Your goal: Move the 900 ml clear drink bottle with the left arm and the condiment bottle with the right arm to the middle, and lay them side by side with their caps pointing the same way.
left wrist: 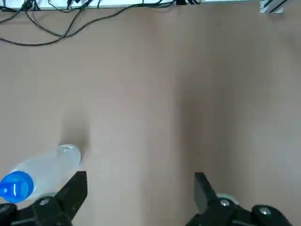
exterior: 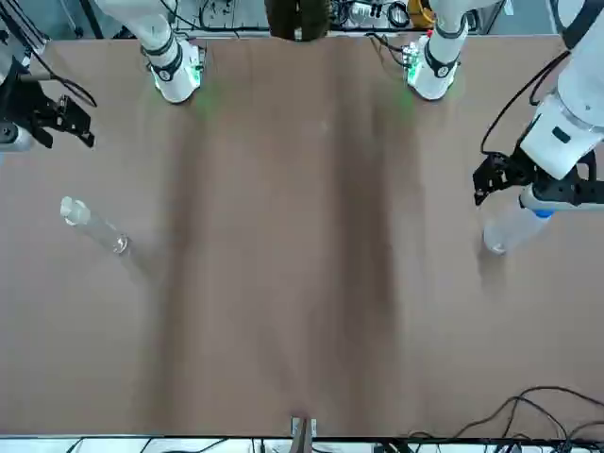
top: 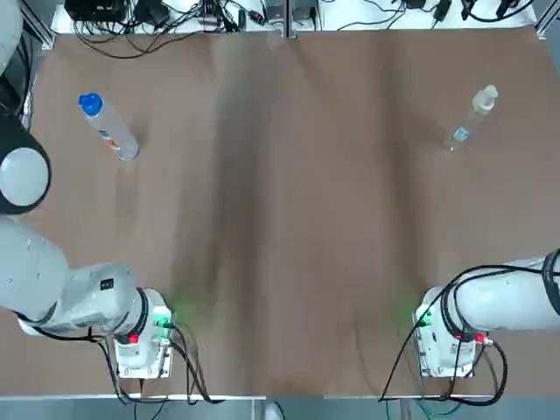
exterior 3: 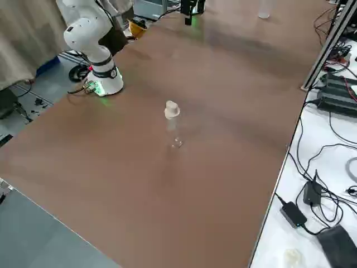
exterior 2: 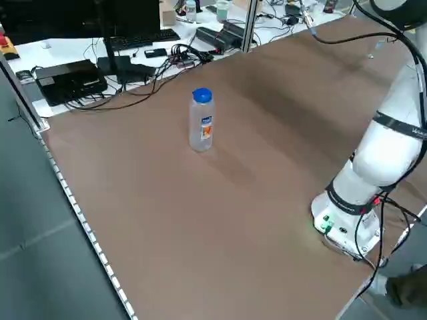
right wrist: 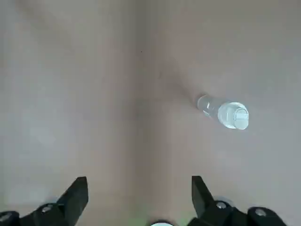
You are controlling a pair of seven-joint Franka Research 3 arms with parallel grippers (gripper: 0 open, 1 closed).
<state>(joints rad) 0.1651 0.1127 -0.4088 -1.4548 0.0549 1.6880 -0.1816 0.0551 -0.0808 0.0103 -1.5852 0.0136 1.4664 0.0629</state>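
The clear drink bottle [top: 107,127] with a blue cap stands upright at the far left of the table, also seen as bottle [exterior 2: 201,121] and bottle [exterior: 507,229]. My left gripper [exterior: 497,179] hovers high beside and above it, open, with the bottle [left wrist: 42,174] outside one finger [left wrist: 75,188]. The slim clear condiment bottle [top: 471,116] with a pale cap stands upright at the far right, also bottle [exterior 3: 173,124] and bottle [exterior: 92,225]. My right gripper [exterior: 64,118] hangs open well above the table, with the bottle [right wrist: 225,112] off to one side.
The brown table [top: 280,227] is bare between the two bottles. Both arm bases [top: 140,346] [top: 448,346] sit at the near edge. Cables and electronics [top: 157,17] lie beyond the far edge, and a desk with adapters [exterior 3: 329,89] runs along it.
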